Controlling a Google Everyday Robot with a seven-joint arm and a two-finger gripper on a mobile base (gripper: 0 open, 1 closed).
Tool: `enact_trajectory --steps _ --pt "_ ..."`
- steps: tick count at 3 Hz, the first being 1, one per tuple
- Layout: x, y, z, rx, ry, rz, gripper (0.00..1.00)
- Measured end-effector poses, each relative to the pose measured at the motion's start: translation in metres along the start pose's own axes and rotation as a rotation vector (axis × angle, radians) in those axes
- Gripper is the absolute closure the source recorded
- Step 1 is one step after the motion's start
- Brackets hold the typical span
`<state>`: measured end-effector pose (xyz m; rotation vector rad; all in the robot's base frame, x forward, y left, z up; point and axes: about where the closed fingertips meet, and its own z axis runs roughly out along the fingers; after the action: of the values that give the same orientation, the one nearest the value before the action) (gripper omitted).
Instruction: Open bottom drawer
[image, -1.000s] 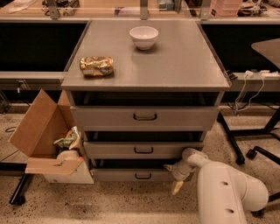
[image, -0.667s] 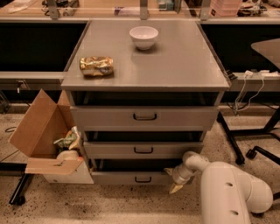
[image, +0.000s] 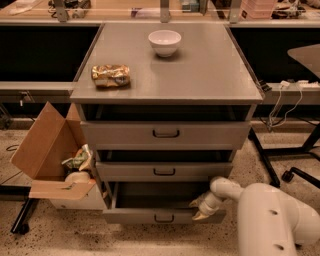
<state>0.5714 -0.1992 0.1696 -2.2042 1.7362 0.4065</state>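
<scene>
The gripper (image: 199, 210) sits at the right end of the bottom drawer (image: 135, 216), against the top edge of its front panel. Whether it is open or closed, and whether it actually has hold of the panel, I cannot tell. Its pale arm (image: 270, 220) runs off toward 4 o'clock and fills the lower right corner.

The bottom drawer is the lowest of three in a grey metal cabinet (image: 200, 75). It has the slimmest front of the three. It stands out farther than the two above it, so its plain grey inside shows as a dark open well behind the panel. Its small black loop handle (image: 164, 218) lies at 9 o'clock from the gripper, near but not touching it.

At 11 o'clock is the middle drawer (image: 200, 171), and higher along the same line the top drawer (image: 120, 134). Both stand slightly out from the frame.

Farther up, on the cabinet's flat top, a white bowl (image: 164, 42) stands at 12 o'clock. A crumpled gold packet (image: 110, 75) lies at 11 o'clock, well apart from the bowl.

Out at 10 o'clock, an open cardboard box (image: 40, 145) holding some rubbish leans beside the cabinet's left side.
</scene>
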Motion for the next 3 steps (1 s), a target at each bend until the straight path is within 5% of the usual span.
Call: enact_trajectory --steps 1,3 --pt "-0.022 0.04 -0.013 -0.008 -0.035 0.018 1.0" --pt "-0.044 0.112 -0.002 -0.054 -0.154 0.091 1.0"
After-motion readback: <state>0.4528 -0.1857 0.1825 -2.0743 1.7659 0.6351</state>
